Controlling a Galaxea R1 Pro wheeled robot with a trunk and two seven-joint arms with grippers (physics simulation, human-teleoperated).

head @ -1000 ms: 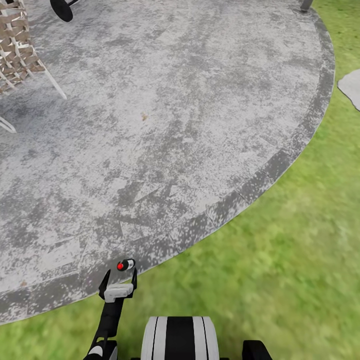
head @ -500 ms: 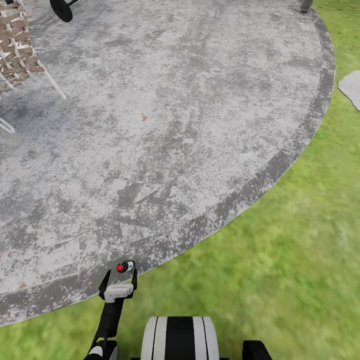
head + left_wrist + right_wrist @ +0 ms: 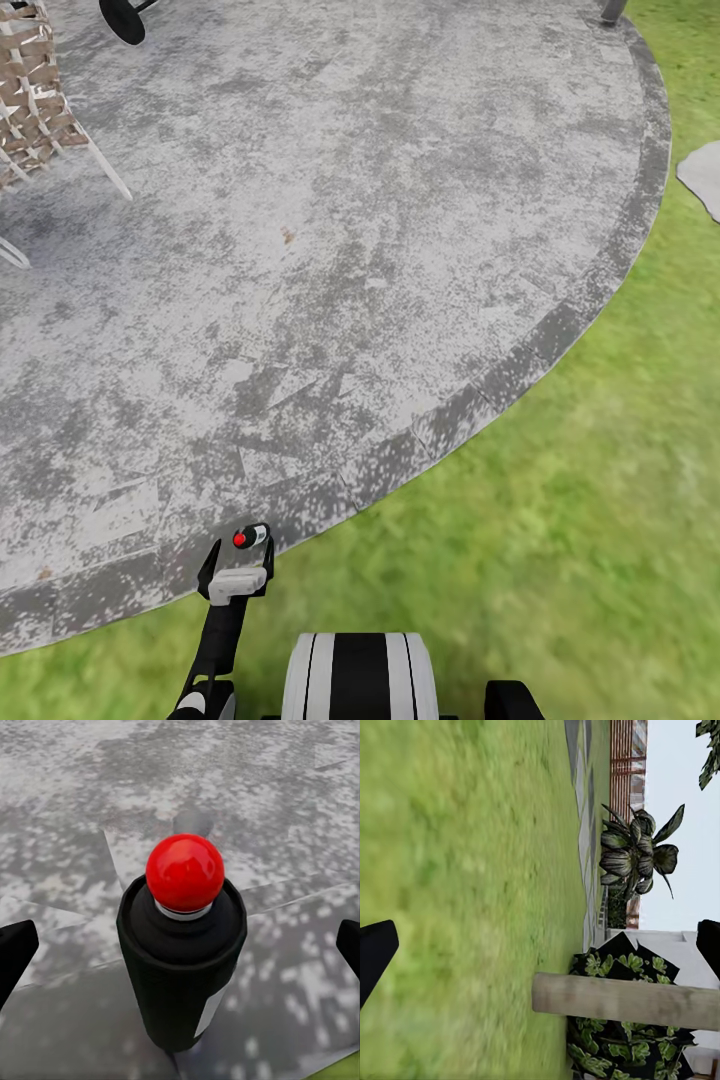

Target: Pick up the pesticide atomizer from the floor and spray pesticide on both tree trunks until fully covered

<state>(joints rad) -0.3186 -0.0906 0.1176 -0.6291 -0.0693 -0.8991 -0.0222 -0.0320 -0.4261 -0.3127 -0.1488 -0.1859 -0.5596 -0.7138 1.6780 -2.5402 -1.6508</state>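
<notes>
atomizer [image 3: 182, 952] upright on patio [image 3: 330, 230] rim, beside lawn [image 3: 560, 520] | left end effector [image 3: 238, 570] spread wide, lined up just short of atomizer, likely for side grasp | right end effector [image 3: 540, 952] open, idle, facing a trunk [image 3: 630, 1001] across lawn

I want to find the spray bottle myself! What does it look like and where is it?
Look at the round grey stone patio, down at its dark edge by the grass. The pesticide atomizer stands there before the left gripper: a small black bottle, the only thing with a shiny red ball top.
</notes>
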